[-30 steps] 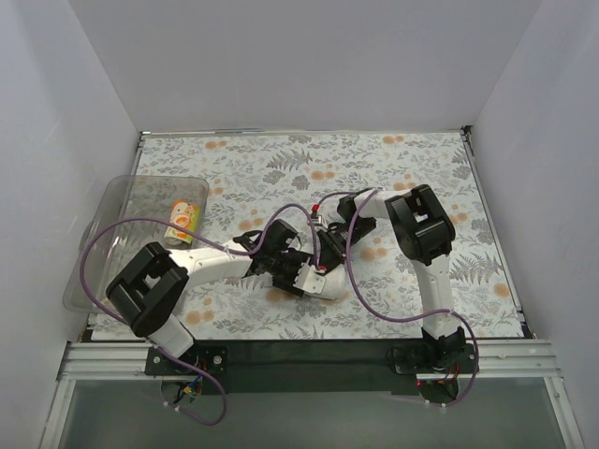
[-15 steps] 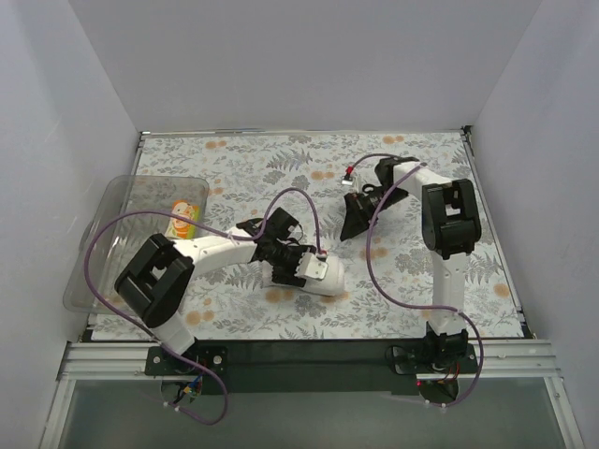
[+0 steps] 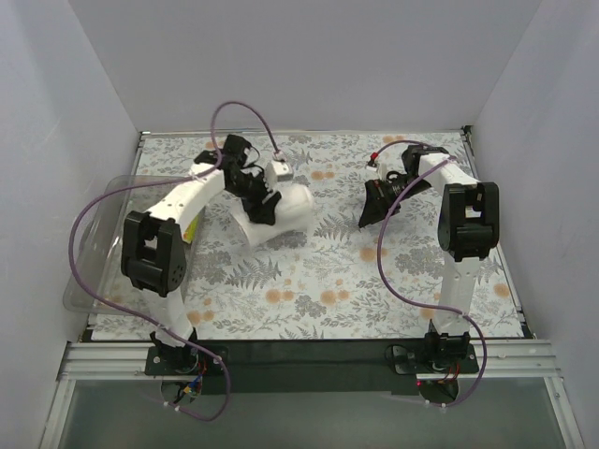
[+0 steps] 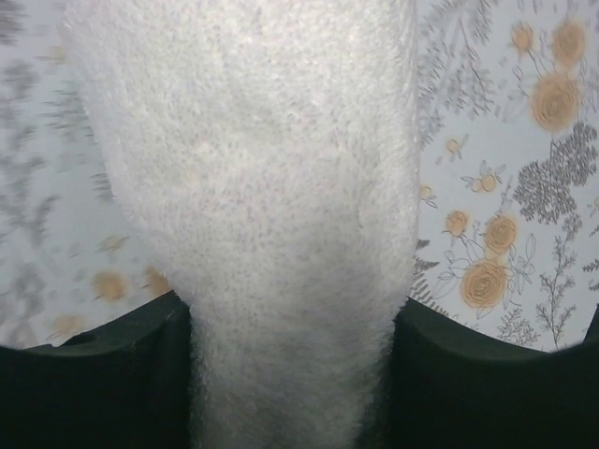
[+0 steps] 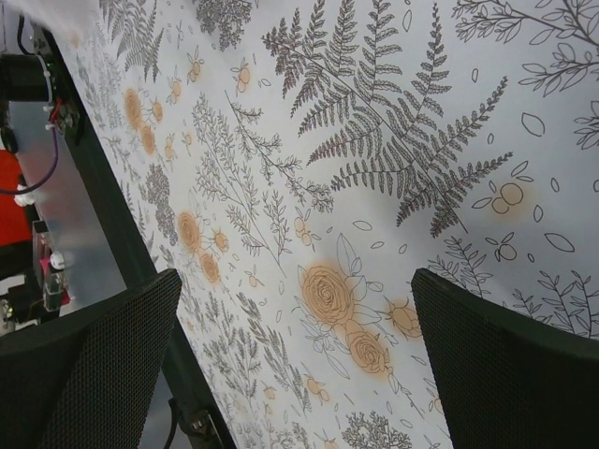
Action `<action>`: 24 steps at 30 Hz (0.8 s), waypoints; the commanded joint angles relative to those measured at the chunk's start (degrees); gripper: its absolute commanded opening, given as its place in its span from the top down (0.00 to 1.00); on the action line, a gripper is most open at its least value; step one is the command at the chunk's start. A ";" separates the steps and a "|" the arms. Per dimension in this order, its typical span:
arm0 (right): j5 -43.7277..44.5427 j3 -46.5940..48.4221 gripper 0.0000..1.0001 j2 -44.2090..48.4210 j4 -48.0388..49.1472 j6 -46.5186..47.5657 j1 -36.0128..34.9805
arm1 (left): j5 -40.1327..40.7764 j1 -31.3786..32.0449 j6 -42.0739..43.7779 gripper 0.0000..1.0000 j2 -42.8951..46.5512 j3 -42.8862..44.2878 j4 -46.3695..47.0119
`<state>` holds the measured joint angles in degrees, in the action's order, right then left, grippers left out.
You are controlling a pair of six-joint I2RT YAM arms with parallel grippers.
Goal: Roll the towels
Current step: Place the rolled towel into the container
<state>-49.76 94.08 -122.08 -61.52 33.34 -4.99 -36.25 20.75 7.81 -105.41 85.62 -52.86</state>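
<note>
The left claw (image 3: 262, 198) is clamped on the rolled white towel (image 3: 292, 208), over the far left-centre of the fern-patterned desk covering (image 3: 309, 281). The roll's long axis slants from near-left to far-right. The right claw (image 5: 292, 290) stands wide apart, holding nothing, well to the towel's right.

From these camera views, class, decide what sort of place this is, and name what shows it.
Probably a robot lab test cell: plain white walls box in the table, a left arm and right arm are bolted to a metal rail at its near edge, and purple cables loop from them.
</note>
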 commanded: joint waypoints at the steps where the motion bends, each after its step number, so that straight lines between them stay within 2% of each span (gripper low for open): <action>1: 0.27 0.40 0.02 3.69 -2.12 0.23 -0.19 | -5.41 -7.29 -5.35 1.00 2.22 10.42 -5.58; 5: 1.06 0.40 0.02 3.87 -3.60 0.67 -0.19 | -5.59 -16.34 -7.46 1.00 3.54 17.37 -8.56; 7: 1.07 0.40 0.02 3.87 -4.14 0.93 -0.10 | -5.32 -23.10 -7.46 1.00 4.59 19.48 -9.62; 10: 1.07 0.14 0.01 3.96 -4.58 0.93 -0.19 | -3.05 -31.46 -8.78 1.00 7.57 18.71 -9.28; 13: 1.15 -0.39 0.02 3.96 -4.58 0.85 -0.10 | -0.14 -39.10 -8.08 1.00 10.38 14.76 -7.79; 15: 1.15 -0.83 0.02 4.13 -4.58 0.85 -0.10 | 1.27 -43.66 -4.75 1.00 11.18 11.77 -7.78; 18: 0.89 -1.97 0.02 4.40 -4.49 1.02 -0.19 | 4.34 -48.16 -3.51 1.00 12.59 5.54 -4.98; 24: 0.54 -3.73 0.02 4.92 -4.40 1.37 -0.10 | 11.45 -50.63 -4.21 1.00 15.14 -6.41 5.56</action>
<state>-48.12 91.02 -120.42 -64.77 33.47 -5.17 -28.58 -29.52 3.38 -93.84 82.81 -54.11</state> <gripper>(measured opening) 0.985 0.513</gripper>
